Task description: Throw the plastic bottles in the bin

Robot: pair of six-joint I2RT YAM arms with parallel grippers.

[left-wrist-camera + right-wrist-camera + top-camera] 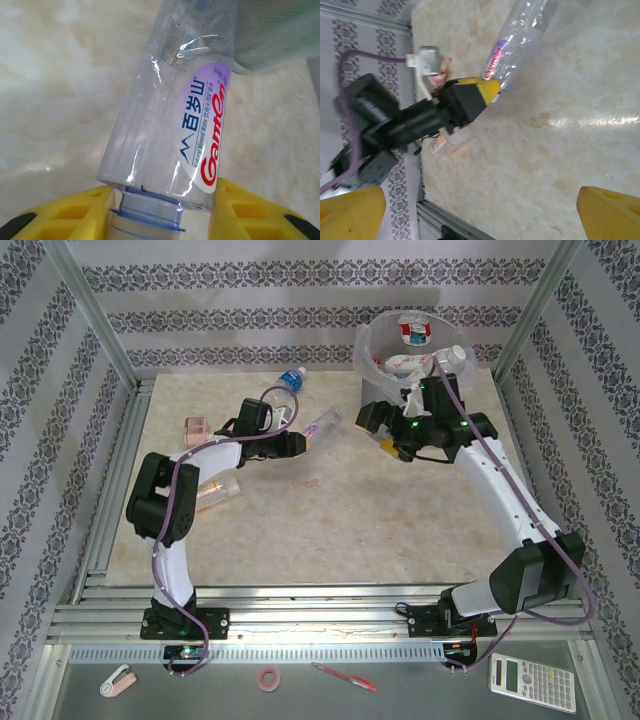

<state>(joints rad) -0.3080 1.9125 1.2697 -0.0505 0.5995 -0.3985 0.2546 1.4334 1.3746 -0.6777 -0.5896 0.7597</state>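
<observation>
Ganten bottle: clear plastic with a purple-white oval label. Its neck end is nearest the left wrist lens and its base points away toward the bin.
Bottle position: over the middle-far part of the table, between the left arm and the bin. Whether it rests on the surface or is lifted clear cannot be told.
Handling estimate: no liquid is visible, so it is probably very light. The thin wall is likely to dent under pressure, and the smooth skin is likely slippery.
Hold point: the neck and its moulded ring look like the stiffest part. The labelled barrel looks soft.
Left gripper: jaws closed in on the neck end, one yellow finger on each side, against the shoulder.
Right gripper: jaws spread wide and holding nothing, raised beside the bin.
Bin contents: several bottles lie inside, with one white-capped bottle at the rim.
Loose bottles: a blue-labelled bottle lies at the far edge, and a pink-labelled bottle lies beside the left arm.
Risk: the light bottle may pivot in a neck-only grip.
</observation>
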